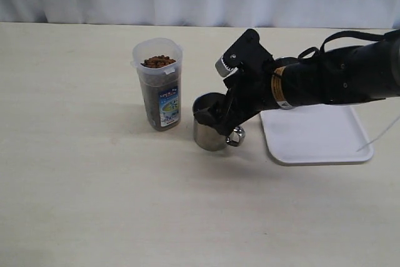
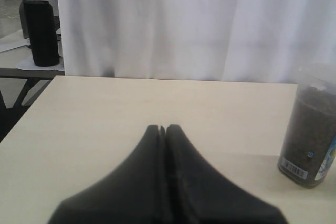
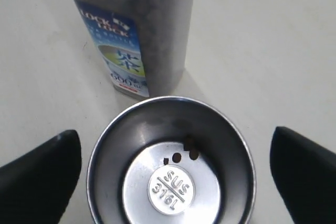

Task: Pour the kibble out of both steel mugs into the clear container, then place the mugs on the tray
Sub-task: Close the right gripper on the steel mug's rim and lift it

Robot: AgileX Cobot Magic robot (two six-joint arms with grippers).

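While my right gripper (image 3: 173,163) hangs spread wide either side of the shiny stainless-steel mug (image 1: 207,137) — a few brown kibble pellets (image 3: 180,155) on its floor — the tall clear plastic container (image 1: 160,95) stands just beside it, nearly full; the flat white tray (image 1: 319,136) lies near; my left gripper (image 2: 163,129) is pressed together.

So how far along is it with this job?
Partly done, it seems: the clear container is packed with kibble nearly to its rim, and the steel mug holds only a few stray pellets. In hand: the right pincer stands open with its jaws either side of that mug, not gripping. To do: no mug shows on the tray, and I see only one mug. The left pincer is shut, holding nothing.
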